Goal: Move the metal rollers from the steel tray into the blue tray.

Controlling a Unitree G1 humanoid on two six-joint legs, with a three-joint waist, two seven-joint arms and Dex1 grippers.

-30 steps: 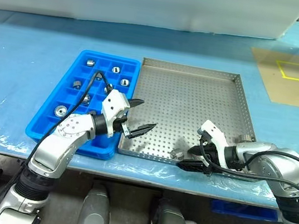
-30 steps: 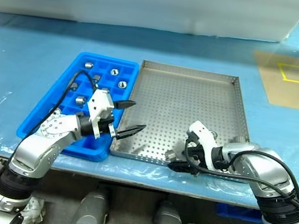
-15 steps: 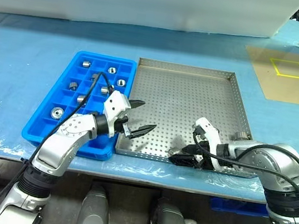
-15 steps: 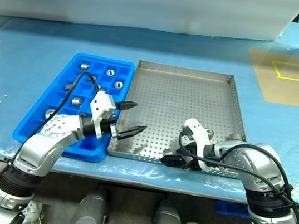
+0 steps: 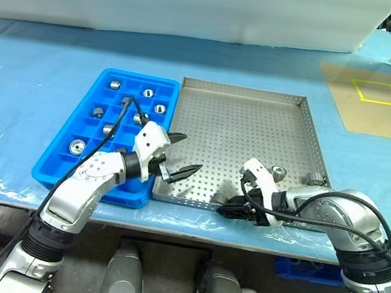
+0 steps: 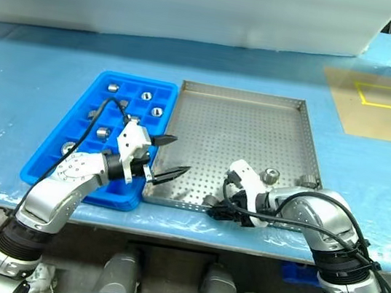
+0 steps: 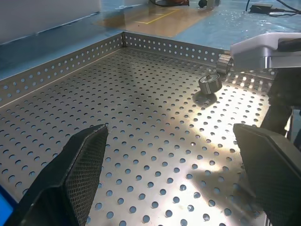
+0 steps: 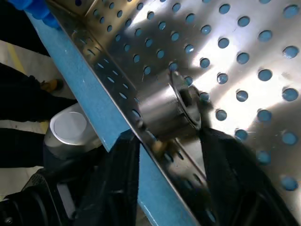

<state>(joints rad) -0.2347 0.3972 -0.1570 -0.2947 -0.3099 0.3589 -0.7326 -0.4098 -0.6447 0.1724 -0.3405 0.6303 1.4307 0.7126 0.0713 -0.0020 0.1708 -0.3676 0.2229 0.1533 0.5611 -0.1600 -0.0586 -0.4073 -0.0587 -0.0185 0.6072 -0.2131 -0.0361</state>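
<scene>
Right wrist view has the right tool (image 8: pixel 164 141) closing round a metal roller (image 8: pixel 167 110) against the steel tray's (image 5: pixel 194 202) near rim, to lift it; left tool (image 5: pixel 183 153) waits open nearby; beyond, two rollers (image 5: pixel 277 173), then the blue tray (image 5: pixel 86 90).

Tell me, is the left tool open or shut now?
Open: the left tool has its two black fingers spread wide above the steel tray, holding nothing.
</scene>
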